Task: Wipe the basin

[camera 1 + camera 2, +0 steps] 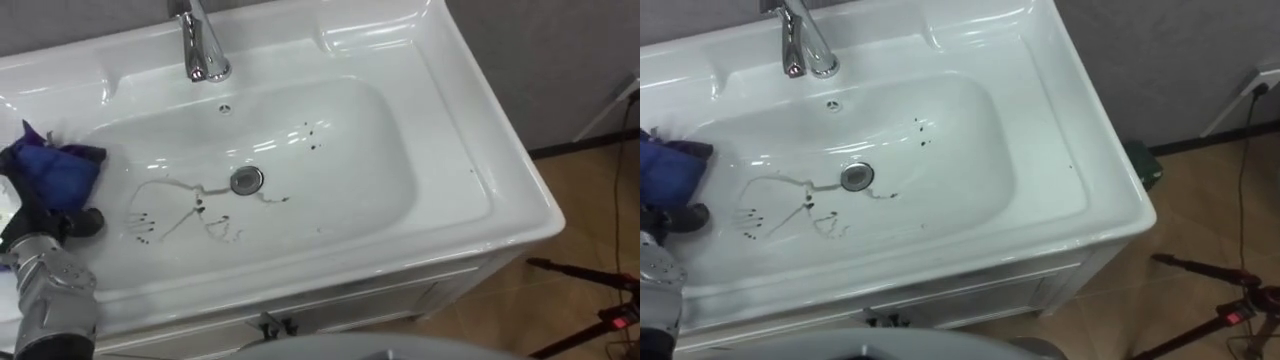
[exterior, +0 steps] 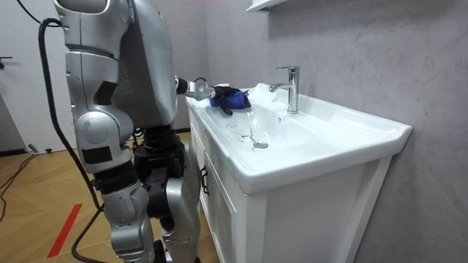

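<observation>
Smudges of dark grime (image 1: 200,212) ring the round metal drain (image 1: 247,180), so our left hand (image 1: 78,222) is closing on the crumpled blue cloth (image 1: 50,172) at frame left, ready over the white ceramic basin (image 1: 350,140).

Probably a bathroom: white basin (image 1: 452,135), chrome tap (image 1: 203,50), vanity cabinet (image 2: 219,219).

In the room view I see a grey textured wall (image 2: 365,51) at upper right. A brown wooden plank floor (image 2: 29,183) lies lower left, beside a white cabinet (image 2: 314,219).
</observation>
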